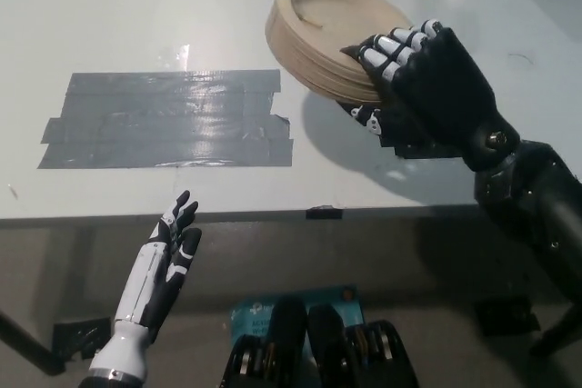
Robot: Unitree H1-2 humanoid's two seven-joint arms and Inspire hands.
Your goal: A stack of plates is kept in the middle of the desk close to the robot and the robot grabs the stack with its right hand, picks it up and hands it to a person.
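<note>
A tan stack of plates [323, 32] hangs tilted above the white desk [182, 6], casting a shadow below it. My black right hand [414, 84] is shut on the stack's near right rim, fingers over the top edge. My white left hand [164, 270] rests open below the desk's front edge at the lower left, fingers straight.
A wide patch of grey tape [168, 120] lies on the desk left of the shadow. The desk's front edge [273, 213] runs across the middle of the picture. A small black mark [325, 213] sits on that edge.
</note>
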